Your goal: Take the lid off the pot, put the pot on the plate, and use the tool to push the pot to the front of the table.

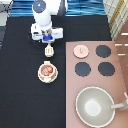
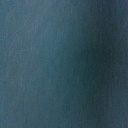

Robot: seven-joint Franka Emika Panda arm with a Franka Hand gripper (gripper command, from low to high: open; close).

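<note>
My gripper is near the exterior view's top, left of the stove, shut on the handle of the cream-white tool. The tool hangs below the hand with its wide head pointing toward the view's bottom. Just beyond the head stands the pinkish-tan pot with reddish contents, uncovered, on the cream plate on the black table. A small gap separates tool and pot. The pink lid lies on the stove's top-left burner spot. The wrist view shows only a dark blue-grey blur.
The pinkish-brown stove panel fills the exterior view's right, with three black burners showing. A large grey sink basin with a faucet sits at the bottom right.
</note>
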